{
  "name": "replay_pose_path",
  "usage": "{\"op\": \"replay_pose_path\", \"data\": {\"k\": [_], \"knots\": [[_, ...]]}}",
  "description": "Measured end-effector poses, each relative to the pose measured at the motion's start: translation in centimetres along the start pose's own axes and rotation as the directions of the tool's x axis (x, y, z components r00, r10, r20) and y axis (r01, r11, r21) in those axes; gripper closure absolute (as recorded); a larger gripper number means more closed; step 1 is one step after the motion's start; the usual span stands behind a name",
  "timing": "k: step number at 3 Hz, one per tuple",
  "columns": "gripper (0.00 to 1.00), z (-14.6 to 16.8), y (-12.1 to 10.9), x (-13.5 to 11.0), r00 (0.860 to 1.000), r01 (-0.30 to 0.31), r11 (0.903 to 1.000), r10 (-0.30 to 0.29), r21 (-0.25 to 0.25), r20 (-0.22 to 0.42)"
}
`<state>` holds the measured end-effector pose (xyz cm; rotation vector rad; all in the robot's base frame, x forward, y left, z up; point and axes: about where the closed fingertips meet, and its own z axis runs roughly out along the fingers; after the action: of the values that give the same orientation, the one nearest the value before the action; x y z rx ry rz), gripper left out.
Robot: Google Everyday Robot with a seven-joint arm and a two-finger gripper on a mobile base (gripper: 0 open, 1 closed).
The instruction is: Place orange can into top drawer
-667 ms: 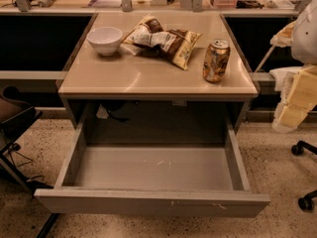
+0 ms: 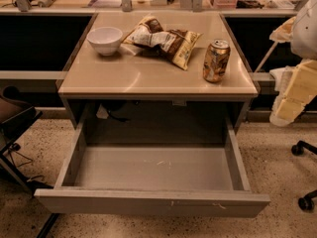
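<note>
"Right of the orange can (image 2: 216,61), past the edge of the counter (image 2: 148,81), hangs a pale blocky piece that is probably the gripper (image 2: 292,95)," says the first observer. "It is well apart from the can and holds nothing that can be seen."

"Which step is that, then?" asks the second.

"The reach, by the look of it. The can stands upright on the counter, untouched. Below and in front of the can the top drawer (image 2: 148,202) is pulled fully out, so the opening is done and the pick is not."

"And the next move?"

"The gripper has to come in leftward to the can and close around its side. The snack bag (image 2: 166,41) lies just left of the can, so the approach is freer from the right. Then the can goes forward over the counter's front edge and down onto the drawer floor."

"What can't be made out?"

"The arm is cut off by the frame right of the can, but the gripper is open. The space under the counter, below the can, is too dark to read."
</note>
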<state>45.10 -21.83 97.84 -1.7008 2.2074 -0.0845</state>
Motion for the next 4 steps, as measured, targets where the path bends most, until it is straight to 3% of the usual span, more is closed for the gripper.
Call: {"op": "replay_pose_path", "data": {"k": [1,2,3,4], "knots": [[0.0,0.3,-0.5,-0.4,0.998,0.005,0.9998,-0.004,-0.021,0.062],[0.0,2.0,-4.0,-1.6,0.966,0.048,0.9955,-0.026,-0.081,0.256],[0.0,4.5,-8.1,-4.8,0.887,0.051,0.9858,0.029,-0.16,0.46],[0.0,6.6,-12.7,-8.6,0.734,0.013,0.9725,0.149,-0.233,0.662]]}}
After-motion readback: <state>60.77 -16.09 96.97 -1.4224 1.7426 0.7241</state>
